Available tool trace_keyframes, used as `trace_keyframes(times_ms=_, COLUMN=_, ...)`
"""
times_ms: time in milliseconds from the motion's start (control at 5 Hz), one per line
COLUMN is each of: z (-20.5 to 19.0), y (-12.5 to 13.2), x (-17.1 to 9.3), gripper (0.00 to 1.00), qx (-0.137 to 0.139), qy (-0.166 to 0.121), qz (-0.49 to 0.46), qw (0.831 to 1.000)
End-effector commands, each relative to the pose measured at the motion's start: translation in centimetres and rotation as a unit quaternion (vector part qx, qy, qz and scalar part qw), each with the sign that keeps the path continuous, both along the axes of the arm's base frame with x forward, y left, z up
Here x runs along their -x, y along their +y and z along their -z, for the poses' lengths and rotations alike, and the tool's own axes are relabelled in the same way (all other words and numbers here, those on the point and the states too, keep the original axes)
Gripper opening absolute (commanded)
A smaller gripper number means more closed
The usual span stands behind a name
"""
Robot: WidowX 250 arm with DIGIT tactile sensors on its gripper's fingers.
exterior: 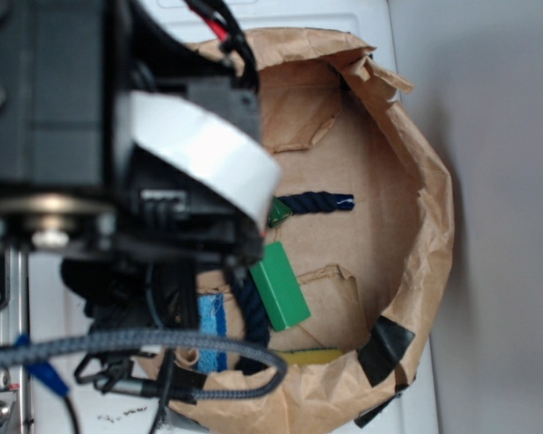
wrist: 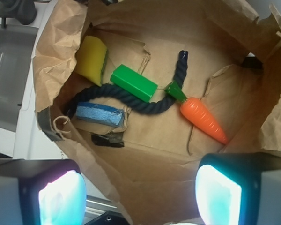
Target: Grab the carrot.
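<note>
Spread wide, the claw (wrist: 140, 194) hangs above the bag with nothing between its two fingers (wrist: 61, 197), whose pads fill the lower corners of the wrist view. In the exterior view the arm (exterior: 118, 136) blocks the left half of the scene and the claw itself cannot be made out.

A crumpled brown paper bag (wrist: 145, 154), its rim rolled down, holds everything else. A dark blue rope (wrist: 131, 99) snakes across its floor from the left side up toward the back. A green block (wrist: 133, 82) lies tilted just behind the rope's middle stretch. A yellow sponge (wrist: 91, 58) leans against the bag's left wall. A blue sponge (wrist: 100, 115) lies flat at the rope's left end.

The carrot (wrist: 203, 119) lies on the bag floor, right of the block, orange tip toward the lower right. Its green cap touches the rope's bend. It lies above the right finger in the wrist view, apart from the claw.
</note>
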State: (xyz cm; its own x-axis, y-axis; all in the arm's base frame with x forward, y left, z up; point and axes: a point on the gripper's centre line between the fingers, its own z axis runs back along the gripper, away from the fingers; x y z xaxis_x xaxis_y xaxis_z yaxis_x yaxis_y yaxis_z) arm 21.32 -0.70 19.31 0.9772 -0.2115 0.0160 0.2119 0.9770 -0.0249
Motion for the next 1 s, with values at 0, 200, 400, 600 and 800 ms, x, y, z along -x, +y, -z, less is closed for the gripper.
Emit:
trace_keyframes(times_ms=0, z=-1.4, y=0.2, x=-0.5, gripper=1.0, qx=0.0, qy=-0.028, qz=-0.007, qw=1.0)
trace_keyframes(times_ms=200, z=-1.4, y=0.2, x=-0.5, gripper=1.0, qx=0.0, qy=-0.028, qz=-0.007, qw=1.0)
trace_keyframes(times_ms=400, z=1.6, y=-0.3, x=-2.0, gripper=1.0, qx=-0.008, qy=-0.031, qz=0.016, qw=0.999)
trace_keyframes(times_ms=600, z=4.0, y=0.2, x=-3.2, gripper=1.0, qx=-0.014, qy=-0.024, qz=0.047, qw=0.999)
trace_keyframes(times_ms=800, z=5.2, y=1.3, x=-3.9, gripper=1.0, qx=0.014, qy=0.0, qz=0.085, qw=0.996)
